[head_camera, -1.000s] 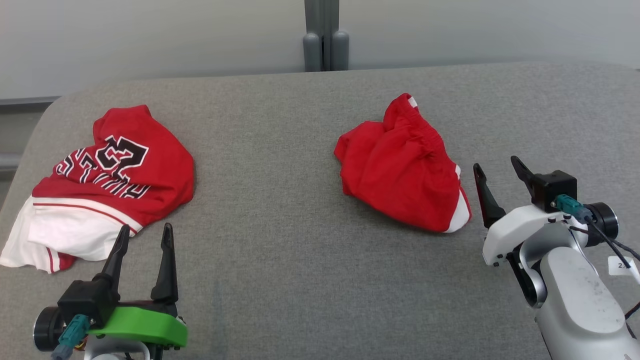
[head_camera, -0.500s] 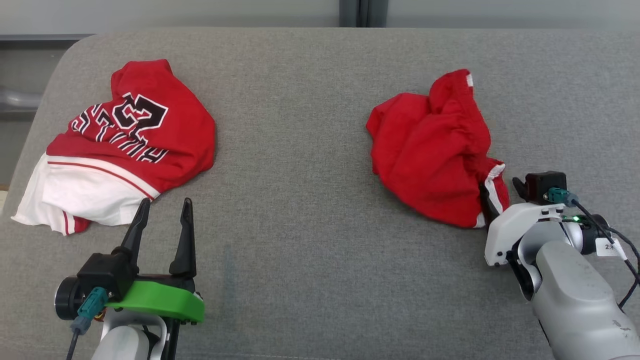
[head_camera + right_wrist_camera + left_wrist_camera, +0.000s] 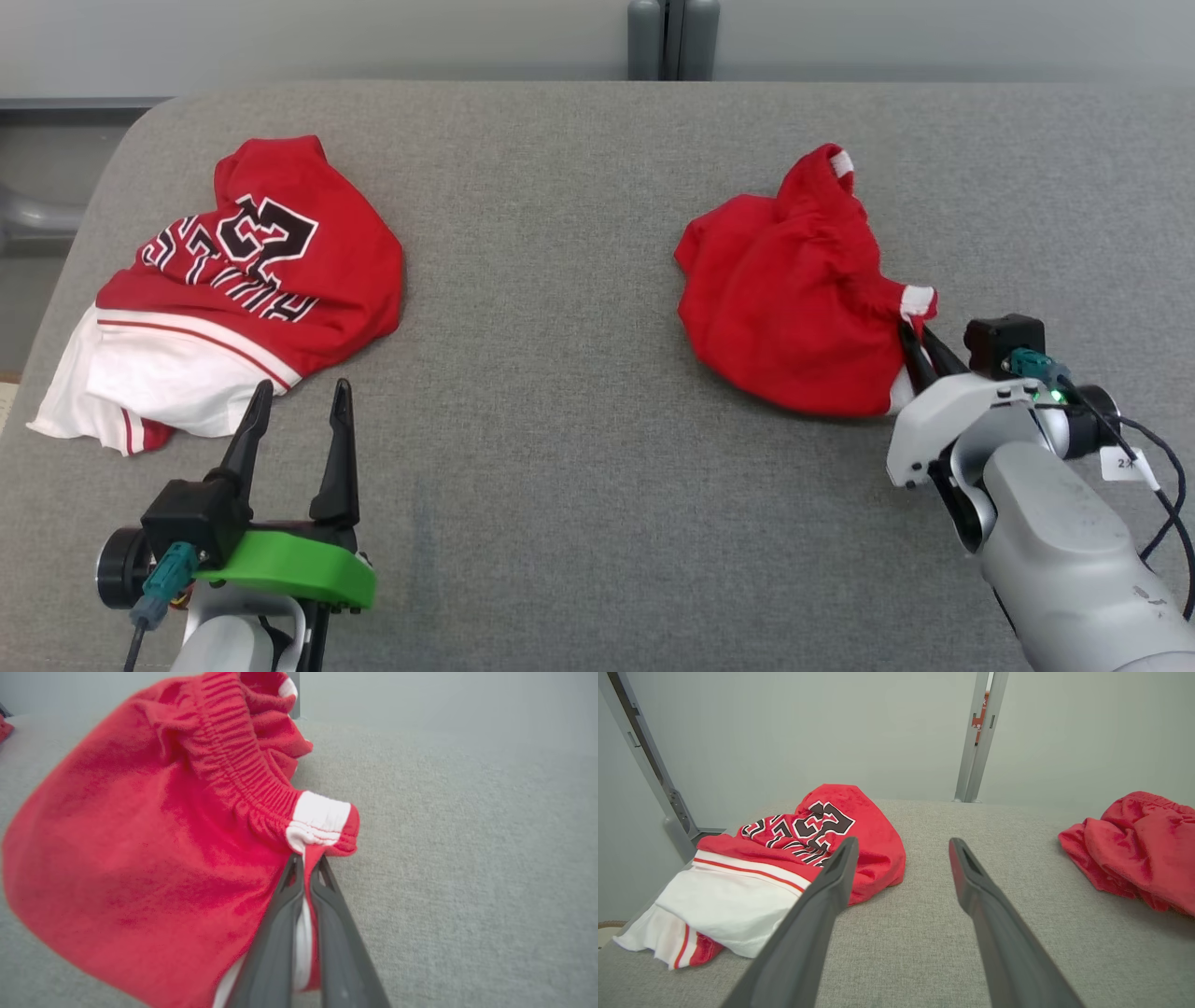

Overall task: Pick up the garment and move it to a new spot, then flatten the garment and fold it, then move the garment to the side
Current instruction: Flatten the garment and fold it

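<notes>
Low and forward, right pincer [image 3: 913, 334] clamps the red shorts [image 3: 784, 308] near the waistband; left pincer [image 3: 303, 385] gapes.

Grey woven cloth over tabletop [image 3: 560, 420], matt, coarse weave. Red shorts [image 3: 140, 858]: fleecy cloth, soft nap, matt; waistband [image 3: 233, 760] ribbed elastic, white patch. Red-and-white jersey [image 3: 280, 252]: smooth knit cloth, matt, black printed lettering. Dark fingers [image 3: 999, 933] of left gripper [image 3: 301, 390] and right gripper [image 3: 306, 858]: matt plastic, smooth. Green mount [image 3: 280, 569]: smooth plastic, slight sheen. Pale forearm shell [image 3: 1055, 551]: satin plastic, scuffed, speckled. Grey post [image 3: 978, 737]: smooth metal, matt.
</notes>
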Controlling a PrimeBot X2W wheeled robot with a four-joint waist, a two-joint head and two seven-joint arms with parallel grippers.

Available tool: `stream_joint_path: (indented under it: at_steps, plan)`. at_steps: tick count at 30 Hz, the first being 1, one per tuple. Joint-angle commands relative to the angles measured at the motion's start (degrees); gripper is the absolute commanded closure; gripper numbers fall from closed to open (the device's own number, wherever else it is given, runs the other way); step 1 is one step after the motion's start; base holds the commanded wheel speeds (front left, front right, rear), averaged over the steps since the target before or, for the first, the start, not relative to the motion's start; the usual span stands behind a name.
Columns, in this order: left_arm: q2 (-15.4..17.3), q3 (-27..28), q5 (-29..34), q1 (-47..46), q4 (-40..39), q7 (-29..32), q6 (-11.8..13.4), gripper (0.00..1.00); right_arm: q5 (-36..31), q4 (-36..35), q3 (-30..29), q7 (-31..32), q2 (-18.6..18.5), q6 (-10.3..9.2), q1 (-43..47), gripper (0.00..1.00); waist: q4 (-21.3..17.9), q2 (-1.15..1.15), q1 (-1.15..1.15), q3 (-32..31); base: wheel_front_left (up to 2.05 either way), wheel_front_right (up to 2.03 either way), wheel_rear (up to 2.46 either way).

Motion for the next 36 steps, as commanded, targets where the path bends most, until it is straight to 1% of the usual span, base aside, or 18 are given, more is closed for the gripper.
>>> stream_joint_path:
  at_steps: [1,6,9,12,16,20,24,25,26,27,29,31,34,36]
  plan:
    - [0.16,0.22,0.65,1.04,-0.04,-0.17,0.16,0.00,-0.17,-3.41,0.46,-0.35,-0.20,-0.02,0.09,1.00,-0.99,0.00,0.00,-1.79,0.00,0.00,0.00]
    - [0.48,0.51,0.51,2.38,-0.08,-0.17,0.37,0.00,-2.19,-15.83,2.89,-0.34,0.29,-0.02,3.34,1.00,-1.69,0.00,0.00,-3.86,0.00,0.00,0.00]
    - [0.56,0.51,0.45,3.00,-0.17,-0.18,0.41,0.00,-3.39,-21.99,7.17,-0.35,1.27,-0.01,5.08,1.00,-1.65,0.00,0.00,-4.76,0.00,0.00,0.00]
    - [0.45,0.32,0.41,3.49,-0.37,-0.16,0.44,0.00,-3.36,-24.92,13.03,-0.35,2.28,-0.01,6.67,1.00,-1.14,0.00,0.00,-5.33,0.00,0.00,0.00]
    - [0.44,0.26,0.30,4.04,-0.53,-0.11,0.66,0.00,-2.19,-25.40,22.63,-0.36,3.73,-0.01,8.08,1.00,-0.12,0.00,0.00,-5.67,0.00,0.00,0.00]
    - [0.25,-0.12,0.25,4.07,-0.58,-0.05,0.60,0.00,-0.15,-22.97,33.01,-0.36,5.29,-0.01,8.92,1.00,1.50,0.00,0.00,-5.63,0.00,0.00,0.00]
    - [0.02,-0.52,0.26,4.01,-0.49,0.09,0.79,0.00,2.93,-19.42,40.23,-0.36,6.31,-0.01,9.70,1.00,3.05,0.00,0.00,-5.43,0.00,0.00,0.00]
    - [0.04,-0.52,0.20,3.91,-0.35,0.09,0.74,0.00,3.78,-18.86,41.13,-0.36,6.50,-0.01,9.55,0.87,3.31,0.00,0.00,-5.37,0.00,0.00,0.00]
    - [-0.02,-0.56,0.12,3.79,-0.21,0.08,0.72,0.00,4.47,-18.25,41.66,-0.37,6.67,-0.01,9.35,0.49,3.51,0.00,0.00,-5.33,0.00,0.00,0.00]
    - [-0.08,-0.59,0.04,3.67,-0.15,0.07,0.73,0.00,5.20,-17.68,42.09,-0.37,6.80,-0.01,9.17,0.00,3.67,0.00,0.00,-5.27,0.00,0.00,0.00]
    - [-0.12,-0.54,-0.03,3.68,-0.05,0.06,0.85,0.00,6.20,-17.25,42.20,-0.37,6.92,-0.01,8.75,0.00,3.72,0.00,0.00,-5.23,0.00,0.00,0.00]
    - [0.00,-0.30,-0.12,4.02,-0.03,0.04,1.07,0.00,6.82,-17.41,41.03,-0.37,6.89,-0.01,8.05,0.00,3.38,0.00,0.00,-5.22,0.00,0.00,0.00]
    - [0.22,0.16,-0.13,4.49,-0.15,0.01,1.45,0.00,6.77,-18.66,37.53,-0.37,6.89,-0.01,7.36,0.00,2.36,0.00,0.00,-5.29,0.00,0.00,0.00]
    - [0.35,0.32,-0.09,4.55,-0.20,-0.01,1.55,0.00,6.80,-19.74,34.33,-0.36,5.91,-0.01,7.42,0.00,1.61,0.00,0.00,-5.33,0.00,0.00,0.00]
